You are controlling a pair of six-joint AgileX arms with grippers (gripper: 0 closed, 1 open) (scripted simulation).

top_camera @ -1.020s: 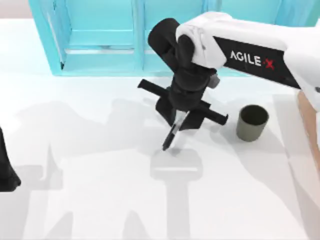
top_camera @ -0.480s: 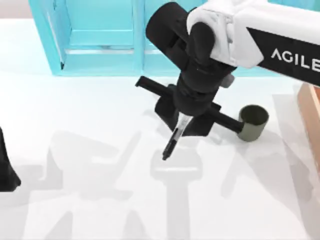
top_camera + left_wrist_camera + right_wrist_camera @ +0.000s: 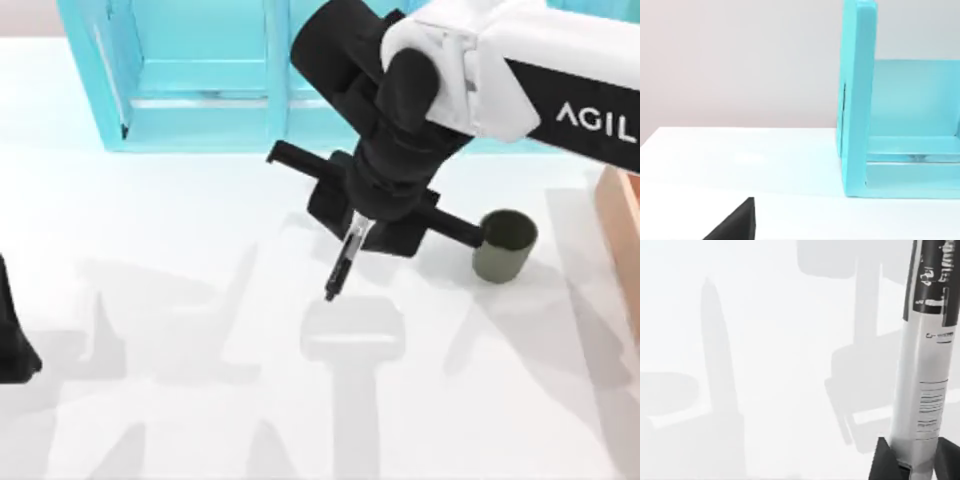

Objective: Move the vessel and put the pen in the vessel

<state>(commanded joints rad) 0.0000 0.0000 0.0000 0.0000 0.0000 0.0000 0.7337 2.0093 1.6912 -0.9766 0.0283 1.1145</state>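
Hanging above the middle of the white table, the right gripper has its two black fingers pressed against the upper barrel of the pen, which dangles from them tilted, its dark tip lowest and clear of the surface; its own shadow lies on the tabletop just beneath. From above, the pen reads as a thin black stick with a pale band near the grip. The right wrist view gives what the top view cannot: the pen up close, a smooth round barrel, silvery-white with fine printed lines, turning to glossy black with pale lettering farther from the grip, and wedged between two matte black fingertips. The vessel stands upright on the table toward the right side, just beside the gripper's cross-bar, a plain olive-green cylinder with a dark hollow and a thin rim. A turquoise shelf unit with flat panels runs along the far edge, and a tan box sits at the right edge. The left wrist view shows that shelf side-on, its upright panel thick and square-edged, against a plain pale wall. The left gripper rests at the table's left edge; its fingers cannot be made out
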